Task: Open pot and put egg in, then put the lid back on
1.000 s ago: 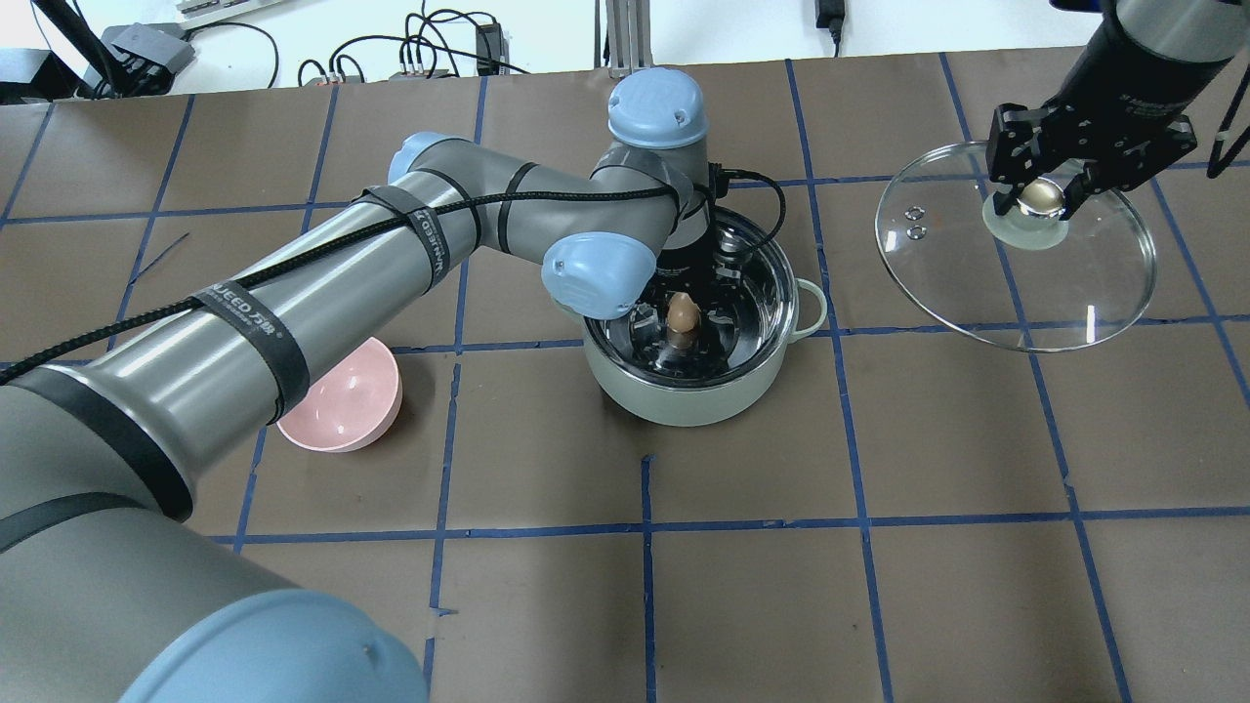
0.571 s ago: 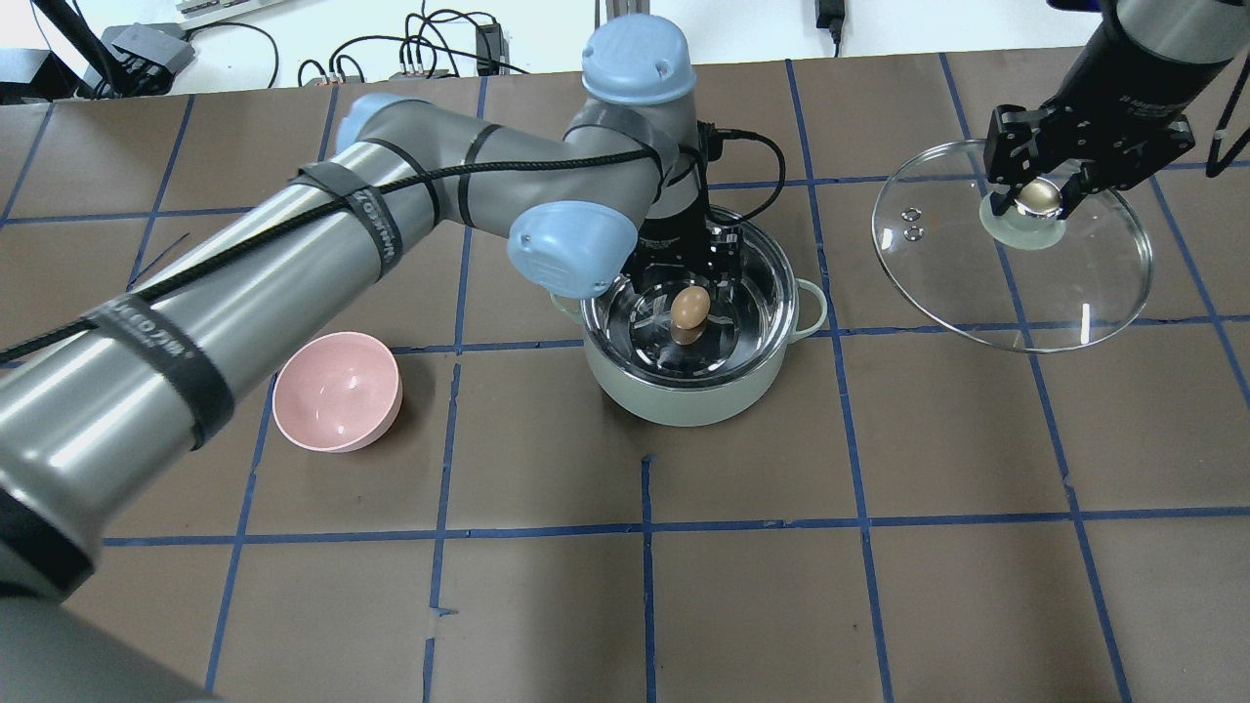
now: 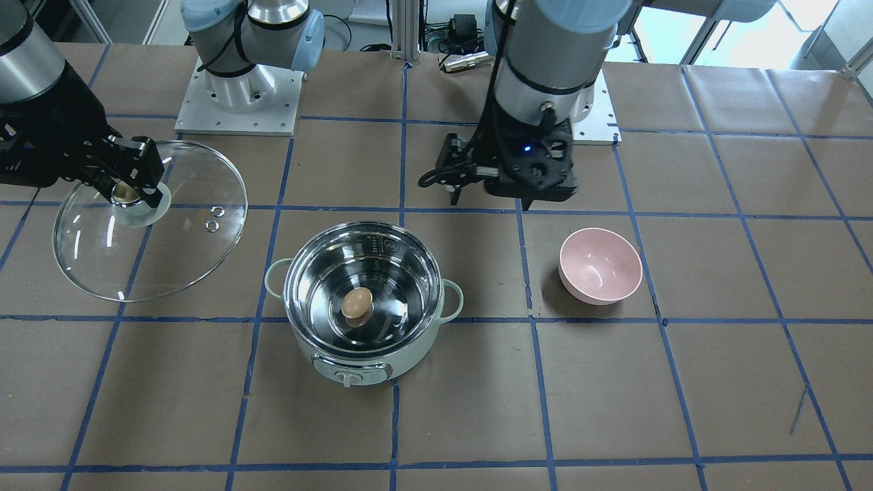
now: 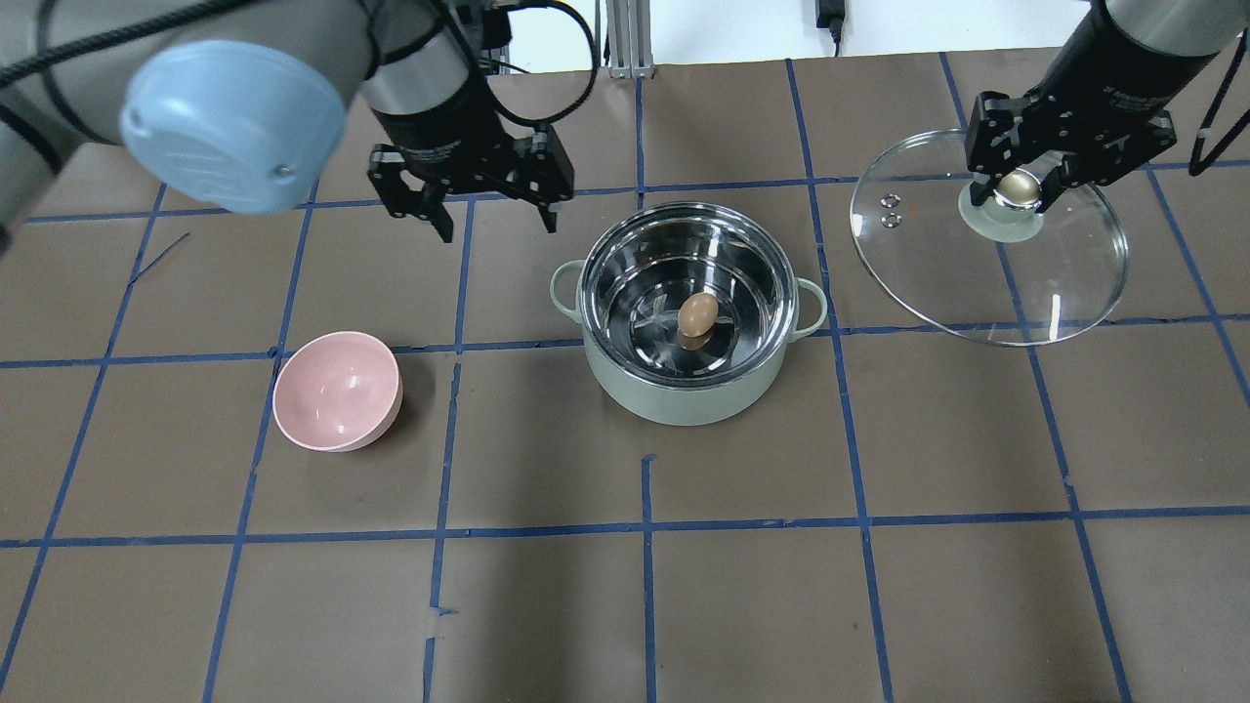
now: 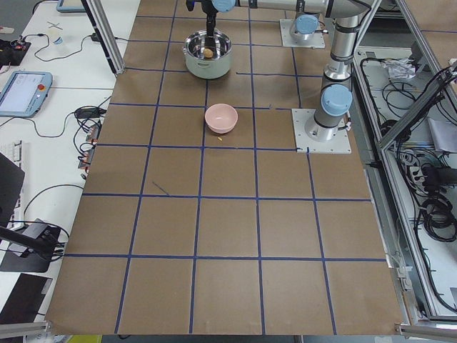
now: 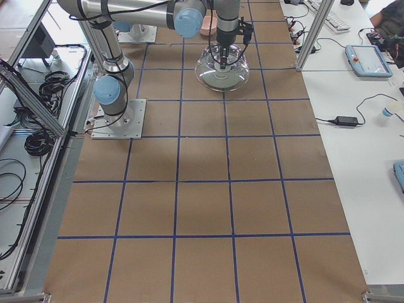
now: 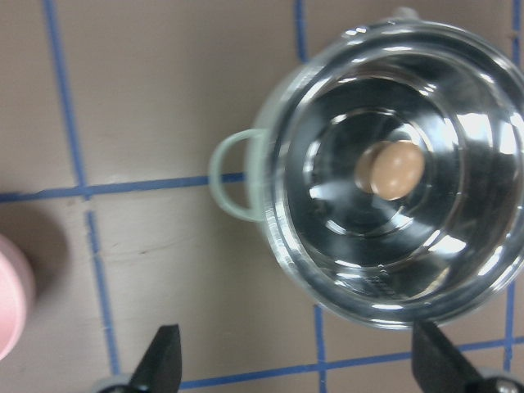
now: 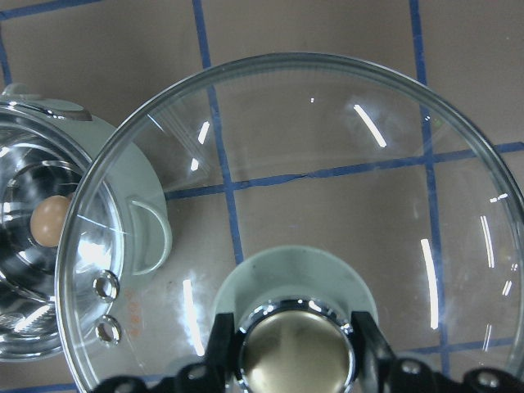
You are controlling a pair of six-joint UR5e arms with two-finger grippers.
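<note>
Count on the counter (image 4: pixel 879 586): one pot (image 4: pixel 684 400), one egg (image 4: pixel 697 315), one lid (image 4: pixel 1055 273), one pink bowl (image 4: pixel 337 391).

Left fingers (image 4: pixel 439 217): spread wide, nothing between them, raised above the counter. The wrist camera looks down past both tips. The pot lies below and to the right of these fingers, and the bowl lies below and to their left, only its rim showing at that view's edge.

Egg: lies alone on the shiny steel floor of the pot, about in the middle. The pot is uncovered, and its two loop handles stick out, one on each side.

Right fingers (image 8: pixel 366 340): pinching the lid's round knob (image 4: pixel 1016 188), one on each side of it. The glass lid hangs about level beneath them. Its two vent holes (image 4: pixel 889 201) are to the left of these fingers, on the side toward the pot. The pot stands well to their left, apart from the lid.
</note>
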